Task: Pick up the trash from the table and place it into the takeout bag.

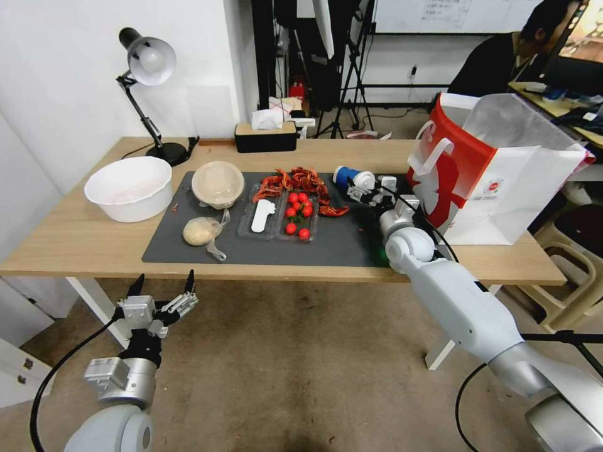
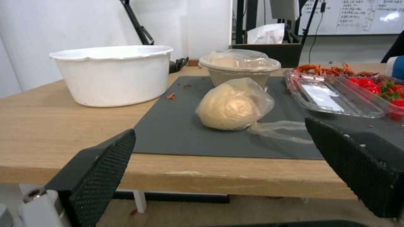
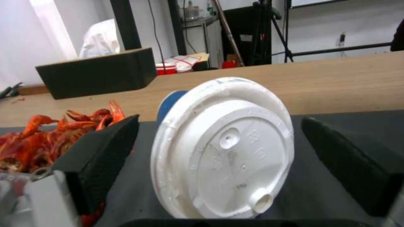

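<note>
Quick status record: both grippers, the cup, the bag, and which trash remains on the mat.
right gripper: open, fingers either side of the blue white-lidded cup, lying on its side on the mat
left gripper: open, in front of the table edge, idle
takeout bag: upright, at the robot's right
remaining on mat: small clear bag with beige lump; round beige lidded bowl; red crayfish shells; clear plastic trays with a white item and tomatoes

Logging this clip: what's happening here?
The right gripper is open around the blue cup, which lies on its side on the mat beside the takeout bag, not yet gripped. The left gripper is held open in front of the table edge, facing the bagged lump.
</note>
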`<state>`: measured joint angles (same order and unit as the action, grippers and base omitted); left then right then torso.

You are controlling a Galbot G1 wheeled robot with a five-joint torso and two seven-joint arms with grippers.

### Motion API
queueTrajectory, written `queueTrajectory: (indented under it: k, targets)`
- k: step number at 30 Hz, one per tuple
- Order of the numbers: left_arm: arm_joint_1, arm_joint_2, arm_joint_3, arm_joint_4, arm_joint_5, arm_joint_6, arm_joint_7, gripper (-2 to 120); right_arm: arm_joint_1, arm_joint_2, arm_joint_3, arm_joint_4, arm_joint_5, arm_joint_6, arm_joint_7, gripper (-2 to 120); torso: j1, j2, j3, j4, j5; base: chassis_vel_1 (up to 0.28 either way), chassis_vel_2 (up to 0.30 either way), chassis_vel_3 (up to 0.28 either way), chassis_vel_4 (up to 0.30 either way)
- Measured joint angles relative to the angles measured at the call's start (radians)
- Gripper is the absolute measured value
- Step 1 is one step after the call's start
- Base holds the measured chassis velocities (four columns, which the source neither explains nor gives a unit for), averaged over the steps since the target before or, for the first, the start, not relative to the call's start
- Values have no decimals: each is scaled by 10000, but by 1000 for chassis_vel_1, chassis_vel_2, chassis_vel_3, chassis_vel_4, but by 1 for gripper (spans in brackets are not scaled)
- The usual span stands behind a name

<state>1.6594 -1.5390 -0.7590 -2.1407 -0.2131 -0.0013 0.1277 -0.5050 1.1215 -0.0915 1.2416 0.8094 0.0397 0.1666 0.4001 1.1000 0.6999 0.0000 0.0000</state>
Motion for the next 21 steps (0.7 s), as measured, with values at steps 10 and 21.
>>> queueTrajectory:
  k: [10,21]
  targets:
    - [44,1,-12,-11,17,-29,-5,100,149,226,-144,-431,-242,-16,74,69,-1,0,0,0,0,0,0,0,0]
    - [28,-13,-2,80,41,-98,-6,100,324,431,-224,-865,-360,33,66,58,-2,1,-1,-1,0,0,0,0,0]
